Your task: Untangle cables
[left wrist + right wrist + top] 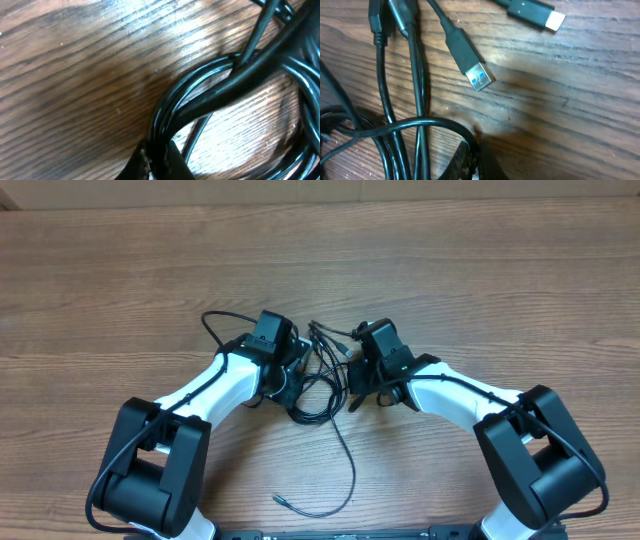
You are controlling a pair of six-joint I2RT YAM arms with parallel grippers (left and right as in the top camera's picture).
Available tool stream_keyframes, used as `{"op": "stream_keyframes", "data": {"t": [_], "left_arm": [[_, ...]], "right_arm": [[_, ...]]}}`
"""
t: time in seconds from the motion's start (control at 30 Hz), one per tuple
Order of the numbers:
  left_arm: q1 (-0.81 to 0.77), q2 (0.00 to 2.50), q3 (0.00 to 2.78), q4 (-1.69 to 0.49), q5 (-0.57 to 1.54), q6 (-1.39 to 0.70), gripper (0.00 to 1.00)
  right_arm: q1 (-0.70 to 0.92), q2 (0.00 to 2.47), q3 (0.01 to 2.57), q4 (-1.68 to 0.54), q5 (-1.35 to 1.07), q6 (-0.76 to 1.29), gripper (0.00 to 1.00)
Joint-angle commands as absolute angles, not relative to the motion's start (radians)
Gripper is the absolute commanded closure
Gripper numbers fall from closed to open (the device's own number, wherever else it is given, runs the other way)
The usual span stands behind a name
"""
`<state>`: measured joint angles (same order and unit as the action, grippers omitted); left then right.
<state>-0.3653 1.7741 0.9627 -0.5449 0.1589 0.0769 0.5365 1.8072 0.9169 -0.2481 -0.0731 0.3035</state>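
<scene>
Several thin black cables (322, 378) lie tangled on the wooden table between my two arms. One strand trails toward the front and ends in a small plug (280, 500). My left gripper (298, 366) is at the left side of the knot. In the left wrist view a bundle of cables (210, 95) runs down into the left gripper (160, 162), which is closing on it. My right gripper (352, 376) is at the knot's right side. In the right wrist view the right gripper (474, 160) pinches a curved cable loop (435, 122). A USB plug with a blue insert (470, 62) lies beyond.
A second plug with a silvery tip (537, 12) rests on the table (480, 270) at the top of the right wrist view. Another cable loop (215, 325) bulges out behind the left wrist. Both white arms reach in from the front edge.
</scene>
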Motion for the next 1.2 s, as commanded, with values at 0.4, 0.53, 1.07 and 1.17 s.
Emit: {"op": "stream_keyframes", "data": {"t": [0.4,0.53,1.07,1.17], "left_arm": [[-0.358,1.845,0.939,-0.616,-0.051,0.063,0.96],[-0.358,1.845,0.939,-0.607,0.011,0.075,0.96],[-0.358,1.845,0.939,-0.574,0.079,0.093,0.96],[-0.358,1.845,0.939,-0.573,0.079,0.093,0.96]], "right_arm": [[0.521,1.605,0.94,-0.602,0.488,0.272,0.87],[0.52,1.625,0.937,-0.554,0.078,0.272,0.64],[0.521,1.732,0.935,-0.296,-0.096,0.257,0.56],[0.521,1.752,0.935,-0.295,-0.091,0.257,0.56]]}}
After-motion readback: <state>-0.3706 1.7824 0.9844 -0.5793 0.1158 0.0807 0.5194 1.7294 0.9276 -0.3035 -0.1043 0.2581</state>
